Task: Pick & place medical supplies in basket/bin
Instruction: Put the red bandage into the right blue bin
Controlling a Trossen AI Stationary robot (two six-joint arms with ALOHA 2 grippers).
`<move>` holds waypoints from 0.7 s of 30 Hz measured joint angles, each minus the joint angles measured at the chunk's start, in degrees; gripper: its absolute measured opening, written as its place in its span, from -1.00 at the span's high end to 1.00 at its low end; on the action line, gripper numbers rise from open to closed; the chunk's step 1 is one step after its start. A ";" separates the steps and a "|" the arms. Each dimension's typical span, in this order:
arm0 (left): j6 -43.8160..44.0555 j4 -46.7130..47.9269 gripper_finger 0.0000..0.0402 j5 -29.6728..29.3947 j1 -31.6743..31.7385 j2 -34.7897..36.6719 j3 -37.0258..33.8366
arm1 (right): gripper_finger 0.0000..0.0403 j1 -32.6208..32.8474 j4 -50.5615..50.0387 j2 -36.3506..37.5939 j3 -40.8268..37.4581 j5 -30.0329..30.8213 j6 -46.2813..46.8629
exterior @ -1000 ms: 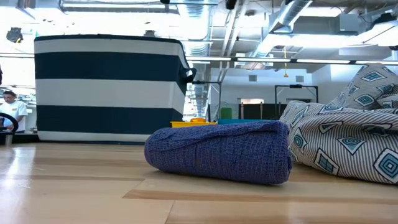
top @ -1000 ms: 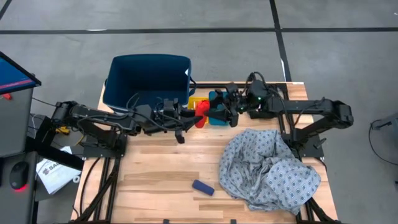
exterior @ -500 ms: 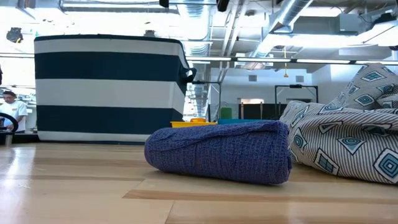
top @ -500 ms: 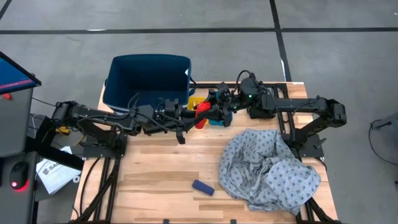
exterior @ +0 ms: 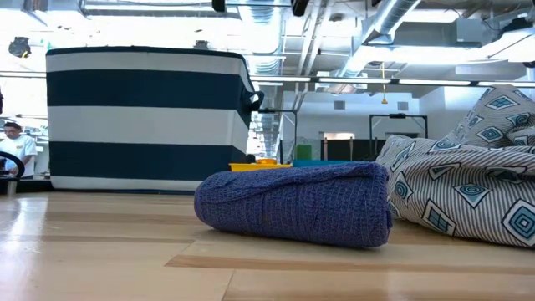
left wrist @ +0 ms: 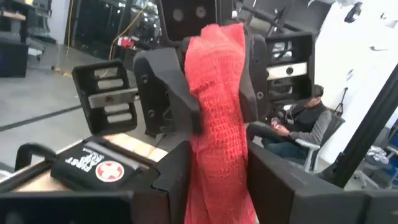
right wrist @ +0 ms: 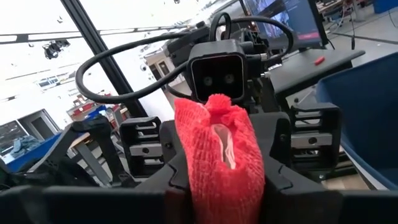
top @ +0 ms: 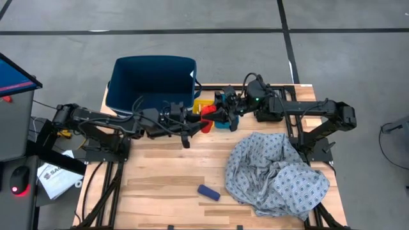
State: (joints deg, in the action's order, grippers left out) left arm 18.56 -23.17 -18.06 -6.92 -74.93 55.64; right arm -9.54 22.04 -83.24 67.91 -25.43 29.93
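A red roll [top: 208, 114] hangs in the air between my two grippers, over the yellow tray [top: 200, 104] and the teal tray [top: 223, 122] beside the navy striped basket [top: 153, 80]. My left gripper [top: 199, 121] reaches in from the table's left and is opening to let go of one end. My right gripper [top: 220, 115] comes from the right and is shut on the other end. A blue roll [top: 208, 192] lies on its side near the front edge. The dotted gown [top: 278, 172] is heaped at the front right. My left gripper is loosening its two fingers around the red roll's end [left wrist: 214, 180], level, from the table's left. The roll runs forward along the fingers, clear of the table. My right gripper pinches the opposite end [right wrist: 217, 168] between its two fingers [right wrist: 277, 177], level, from the table's right. The roll is lifted clear and bridges both grippers.
A black pouch with a red-and-white cross [left wrist: 93, 168] lies on the table at the back right. In the low view the blue roll [exterior: 294, 204] sits in front of the basket [exterior: 146, 117], with the gown [exterior: 468, 192] at the right. Bare wood lies at the front left.
My right gripper has moved toward the table's left, up to the left gripper, and has shut on the free end of the red roll. The left gripper has stayed in place with the roll.
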 joint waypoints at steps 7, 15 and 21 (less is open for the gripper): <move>1.02 9.82 0.16 -0.16 -1.70 0.05 0.05 | 0.56 -0.55 -0.56 -0.07 -0.06 -0.24 0.31; 1.79 26.98 0.07 0.36 -3.97 -0.07 -0.20 | 0.56 -1.69 -2.83 0.37 0.30 -0.39 0.70; 6.22 38.60 0.09 0.24 -8.26 -0.20 -0.25 | 0.56 -3.53 -19.00 2.16 0.25 0.28 -3.64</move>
State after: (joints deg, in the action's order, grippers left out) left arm 24.77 15.43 -17.82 -15.18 -75.13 55.40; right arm -13.07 3.04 -81.08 68.16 -25.15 26.29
